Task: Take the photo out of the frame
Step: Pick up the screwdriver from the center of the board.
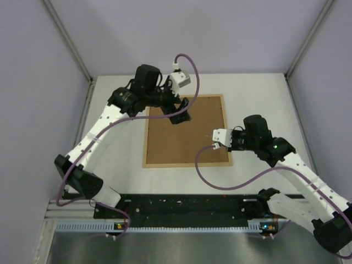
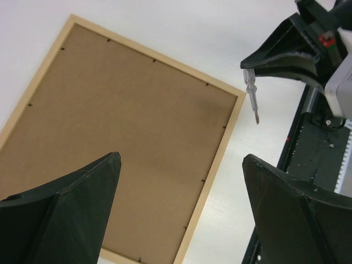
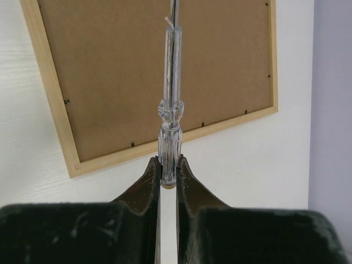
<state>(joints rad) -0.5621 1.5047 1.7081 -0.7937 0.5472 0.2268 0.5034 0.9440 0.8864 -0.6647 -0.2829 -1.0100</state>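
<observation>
Wood frame (image 1: 181,164) lies face down on the table (image 1: 126,176) with its brown backing board (image 1: 187,140) uppermost. It sits directly under the left end effector (image 2: 181,159) and just ahead of the right end effector (image 3: 168,165). The left jaws are spread to their full width with nothing between them. The right jaws are clamped on the butt of a clear-handled screwdriver (image 3: 171,121), whose shaft points out over the board.

The photo cannot be seen; it is presumably sandwiched beneath the board, against the pane. It is likely thin, limp paper that creases or tears easily, so once exposed it wants lifting by a margin or corner, not the printed middle. The board looks stiff and light. Small dark tabs (image 3: 132,145) along its edge probably hold it in and need bending back first. The frame is probably rigid and its pane breakable.

The screwdriver tip is cut off at the top of the right wrist view. Whether any tab is already turned is too small to tell.
</observation>
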